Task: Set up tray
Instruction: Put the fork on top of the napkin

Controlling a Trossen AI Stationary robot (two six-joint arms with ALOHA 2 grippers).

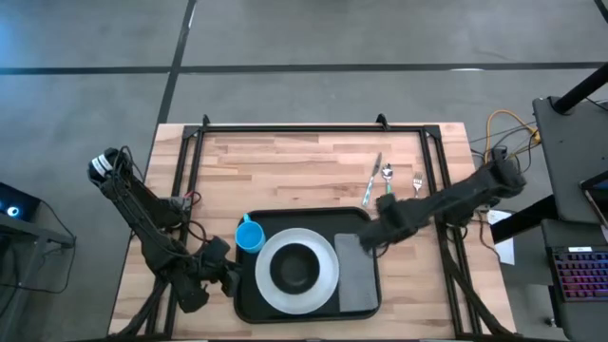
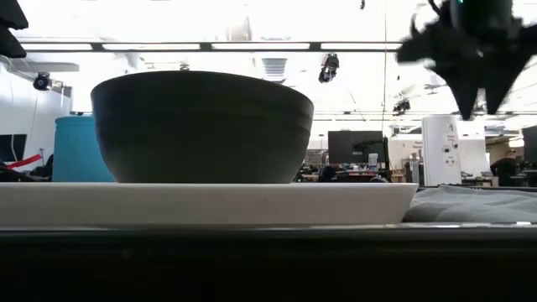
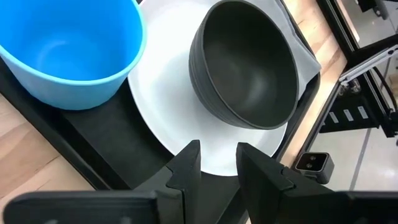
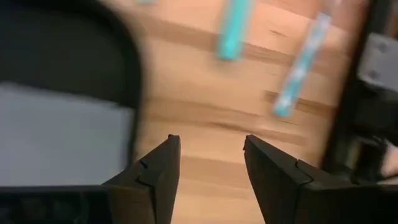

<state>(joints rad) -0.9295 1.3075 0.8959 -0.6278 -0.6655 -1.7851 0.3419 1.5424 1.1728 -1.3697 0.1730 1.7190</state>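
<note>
The black tray (image 1: 249, 302) lies at the table's near middle. On it a white plate (image 1: 326, 285) carries a dark bowl (image 1: 296, 267), a blue cup (image 1: 249, 235) stands in its far left corner, and a grey napkin (image 1: 357, 275) lies flat along its right side. My left gripper (image 3: 217, 158) is open at the tray's left edge, short of the plate's rim (image 3: 214, 163). My right gripper (image 4: 208, 155) is open and raised over the wood just beyond the tray's far right corner, the napkin (image 4: 62, 134) beside it. It hangs high in the low view (image 2: 480, 99).
A knife (image 1: 374, 177), a spoon (image 1: 388, 175) and a fork (image 1: 417, 182) lie side by side on the wood beyond the tray's right end; their teal handles (image 4: 233, 31) show ahead of my right gripper. Black frame rails (image 1: 313, 128) border the table.
</note>
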